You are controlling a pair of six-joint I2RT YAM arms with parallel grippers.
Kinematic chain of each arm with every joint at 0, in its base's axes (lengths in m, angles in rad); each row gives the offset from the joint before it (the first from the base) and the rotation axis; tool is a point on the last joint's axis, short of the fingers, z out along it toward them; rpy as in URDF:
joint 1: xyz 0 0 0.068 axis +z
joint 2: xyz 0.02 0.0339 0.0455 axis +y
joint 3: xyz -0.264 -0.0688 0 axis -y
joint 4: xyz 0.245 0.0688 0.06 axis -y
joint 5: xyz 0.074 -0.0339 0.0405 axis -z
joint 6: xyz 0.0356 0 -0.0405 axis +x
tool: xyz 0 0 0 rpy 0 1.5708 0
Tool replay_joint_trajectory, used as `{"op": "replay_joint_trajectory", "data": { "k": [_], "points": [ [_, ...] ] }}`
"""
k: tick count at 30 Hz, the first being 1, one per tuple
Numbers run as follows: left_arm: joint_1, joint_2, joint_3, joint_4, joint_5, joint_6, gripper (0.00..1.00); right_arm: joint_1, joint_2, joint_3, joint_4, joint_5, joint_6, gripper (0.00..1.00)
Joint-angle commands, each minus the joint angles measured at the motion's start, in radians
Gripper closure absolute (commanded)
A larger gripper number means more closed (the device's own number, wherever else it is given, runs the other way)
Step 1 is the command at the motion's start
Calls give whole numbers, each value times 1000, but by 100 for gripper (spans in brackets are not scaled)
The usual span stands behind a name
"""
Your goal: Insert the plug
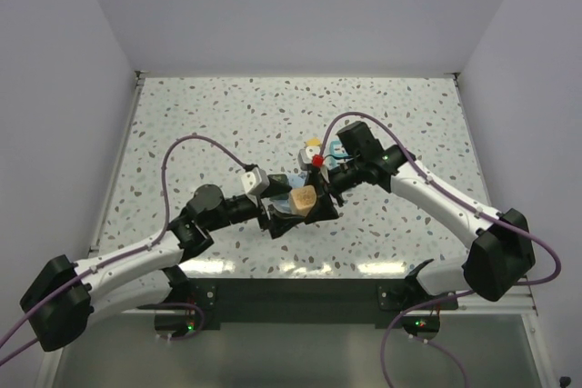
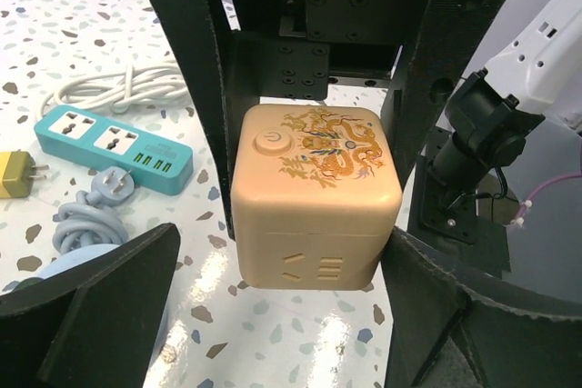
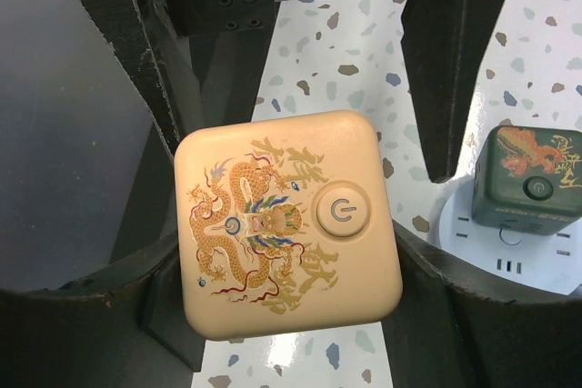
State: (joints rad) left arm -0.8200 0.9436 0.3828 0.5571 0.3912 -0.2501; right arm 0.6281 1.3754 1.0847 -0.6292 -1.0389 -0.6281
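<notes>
- Gripping the tan cube (image 3: 286, 224), the plug to insert: the right jaws are pinching it on two sides and holding it up off the worktop (image 1: 227, 115).
- The left jaws are looking wide, straddling that same cube from the opposite side. One side seems to be brushing it and the other is sitting apart.
- Another plug (image 3: 530, 179), the dark green one, is sitting outside the right jaws, off to their right and lower down, with its button face pointing up at the right wrist camera.
- It's a cube, so there's no real long axis to be lining up on, and the prongs aren't showing.
- It's standing on a pale round socket base (image 3: 482, 256); I can't tell if it's pushed home or just resting there.
- I'm guessing the right arm is passing the plug, the tan cube, to the left jaws.
- Off to the left of the left jaws, a teal power strip (image 2: 114, 147) is lying flat with nothing showing in its two big sockets.
</notes>
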Motion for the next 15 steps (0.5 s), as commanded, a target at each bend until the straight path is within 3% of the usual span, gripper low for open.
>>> {"op": "replay_joint_trajectory", "data": {
  "k": [1,3,9,13,14,15],
  "points": [
    [-10,35,8,56,6,32,8,5,-21,35,34,-69,10,100],
    [-16,53,4,90,17,31,10,4,-21,35,34,-73,7,100],
    [-41,109,-4,204,64,26,31,5,-16,41,-9,-89,-33,100],
    [-50,103,-18,239,60,37,61,4,-19,38,5,-55,-10,100],
    [-50,97,-30,237,48,41,68,5,-19,31,22,-40,11,95],
    [-50,84,-38,237,29,49,86,5,-22,24,73,-15,71,91]
  ]
}}
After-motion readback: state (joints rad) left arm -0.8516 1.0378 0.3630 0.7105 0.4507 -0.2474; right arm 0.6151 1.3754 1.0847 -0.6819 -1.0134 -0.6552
